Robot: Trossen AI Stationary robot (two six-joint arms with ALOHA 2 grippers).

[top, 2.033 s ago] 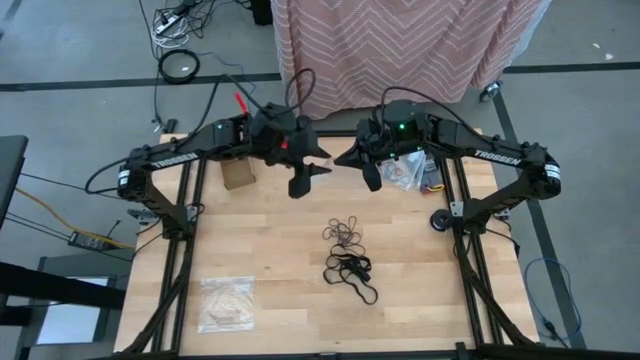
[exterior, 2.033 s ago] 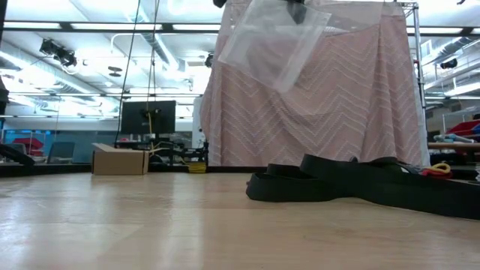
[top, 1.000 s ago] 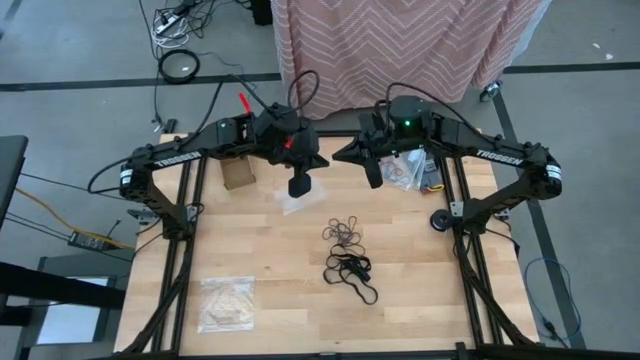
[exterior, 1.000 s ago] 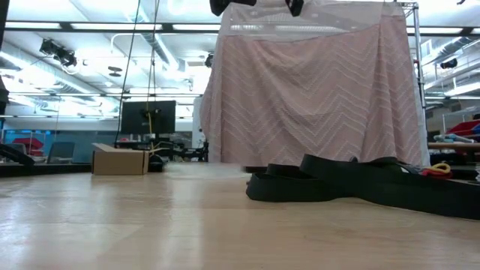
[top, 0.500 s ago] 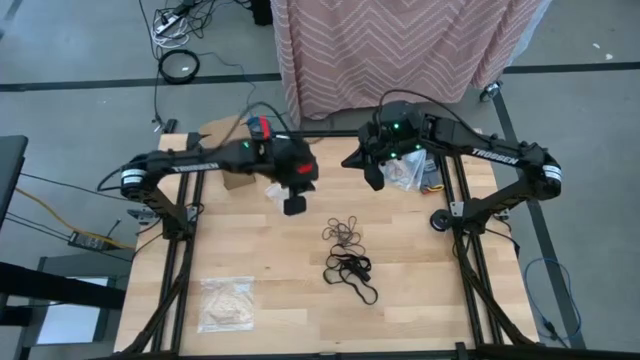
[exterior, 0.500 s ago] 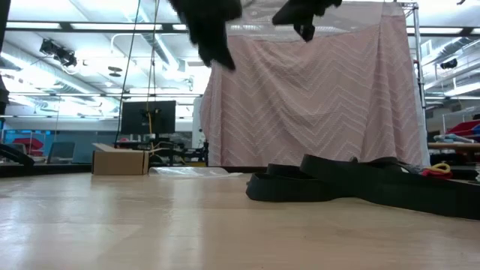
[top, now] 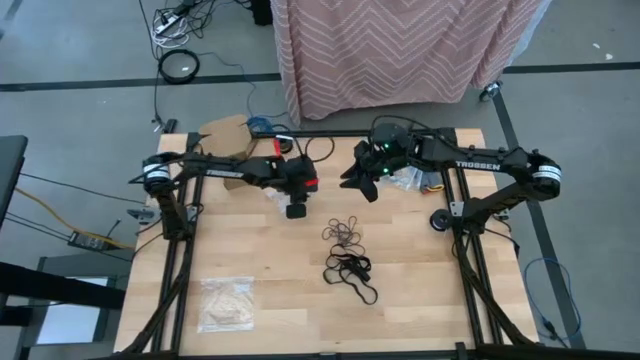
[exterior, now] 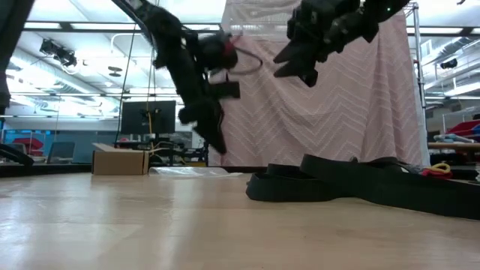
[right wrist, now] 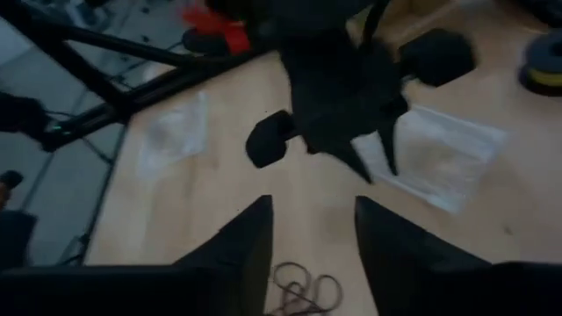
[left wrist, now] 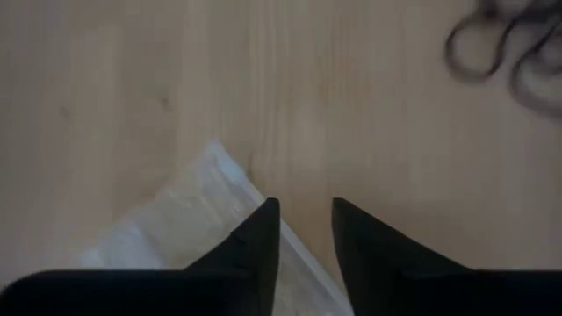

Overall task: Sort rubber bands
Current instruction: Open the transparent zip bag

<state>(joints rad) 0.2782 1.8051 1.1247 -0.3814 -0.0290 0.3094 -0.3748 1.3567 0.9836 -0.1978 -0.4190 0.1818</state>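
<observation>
Tabletop rubber bands lie near, apart from left gripper.

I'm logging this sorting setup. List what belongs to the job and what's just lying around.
Job:
- tan rubber bands
- black rubber bands
- left gripper, open, over a clear bag
- right gripper, open

Lying about:
- filled bag at the table's near left
- cardboard box
- pink cloth
</observation>
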